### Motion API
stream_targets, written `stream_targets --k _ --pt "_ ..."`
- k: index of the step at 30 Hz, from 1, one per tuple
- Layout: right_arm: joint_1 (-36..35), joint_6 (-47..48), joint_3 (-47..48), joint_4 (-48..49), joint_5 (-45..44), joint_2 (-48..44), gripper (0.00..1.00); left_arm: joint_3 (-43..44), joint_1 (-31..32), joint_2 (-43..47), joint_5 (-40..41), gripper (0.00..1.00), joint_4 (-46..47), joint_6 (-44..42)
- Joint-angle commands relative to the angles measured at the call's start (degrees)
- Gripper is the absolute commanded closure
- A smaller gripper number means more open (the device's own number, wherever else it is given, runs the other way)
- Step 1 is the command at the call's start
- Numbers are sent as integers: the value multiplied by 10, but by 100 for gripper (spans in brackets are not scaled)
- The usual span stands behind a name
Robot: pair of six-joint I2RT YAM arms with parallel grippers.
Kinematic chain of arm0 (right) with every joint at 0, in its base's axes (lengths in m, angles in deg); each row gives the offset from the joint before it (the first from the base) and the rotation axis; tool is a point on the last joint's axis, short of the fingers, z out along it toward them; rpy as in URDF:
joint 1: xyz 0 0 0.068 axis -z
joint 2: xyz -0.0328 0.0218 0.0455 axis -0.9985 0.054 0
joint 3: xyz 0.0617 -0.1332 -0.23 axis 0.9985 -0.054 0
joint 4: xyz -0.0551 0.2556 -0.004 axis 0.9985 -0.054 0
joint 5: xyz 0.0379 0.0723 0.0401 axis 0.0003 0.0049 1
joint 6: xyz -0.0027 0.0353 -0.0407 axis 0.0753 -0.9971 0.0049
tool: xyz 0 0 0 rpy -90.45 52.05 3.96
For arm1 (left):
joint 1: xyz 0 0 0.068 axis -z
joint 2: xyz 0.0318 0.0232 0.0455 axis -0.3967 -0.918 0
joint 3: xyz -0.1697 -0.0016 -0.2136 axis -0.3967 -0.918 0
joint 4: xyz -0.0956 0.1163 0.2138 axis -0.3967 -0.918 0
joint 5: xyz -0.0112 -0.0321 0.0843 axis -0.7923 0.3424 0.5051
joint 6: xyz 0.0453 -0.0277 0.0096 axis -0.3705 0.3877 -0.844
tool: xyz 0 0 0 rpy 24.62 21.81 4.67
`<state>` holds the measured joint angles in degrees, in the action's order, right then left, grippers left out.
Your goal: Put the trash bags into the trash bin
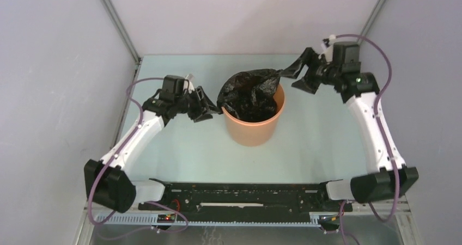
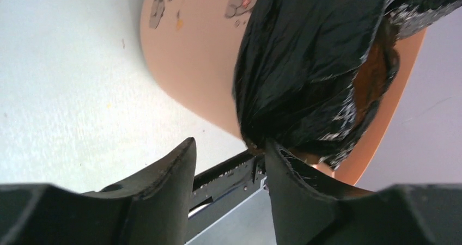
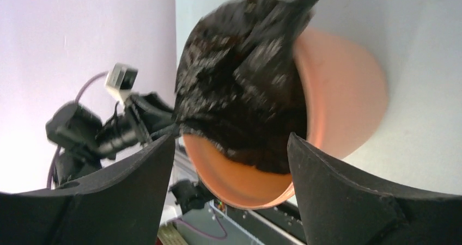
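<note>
Soft even light, faint shadows, dull sheen on the trash bag (image 2: 305,65), right wrist view blurred and grainy.

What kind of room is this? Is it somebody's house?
Probably not a house, more likely a robot test booth. Plain walls close around a table, a left arm and a right arm are bolted at its edge, and a bin with a bag stands on it.

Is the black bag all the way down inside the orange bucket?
No, in the top view the black bag bulges above the rim of the orange bucket, one corner poking out.
</note>
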<state>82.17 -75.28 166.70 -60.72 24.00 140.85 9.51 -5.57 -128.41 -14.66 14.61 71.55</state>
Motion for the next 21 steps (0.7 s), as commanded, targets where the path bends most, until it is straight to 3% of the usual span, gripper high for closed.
stream_targets --k 1,4,9,13,15,21 --pt "-102 -67 -68 79 -118 -88 15 -56 0 58 6 41 15 9" --pt "-182 -93 -116 154 -167 -104 15 -53 -1 86 22 32 -36 -24" --pt "-231 -130 -118 190 -156 -44 17 -8 -6 146 61 24 -100 -76" --pt "-235 -144 -101 155 -233 -11 21 50 -8 164 108 21 -87 -82" --pt "-241 -146 -71 101 -287 12 20 70 -8 154 131 7 -59 -83" --pt "-275 -148 -18 60 -394 69 21 145 -7 50 169 13 1 -95"
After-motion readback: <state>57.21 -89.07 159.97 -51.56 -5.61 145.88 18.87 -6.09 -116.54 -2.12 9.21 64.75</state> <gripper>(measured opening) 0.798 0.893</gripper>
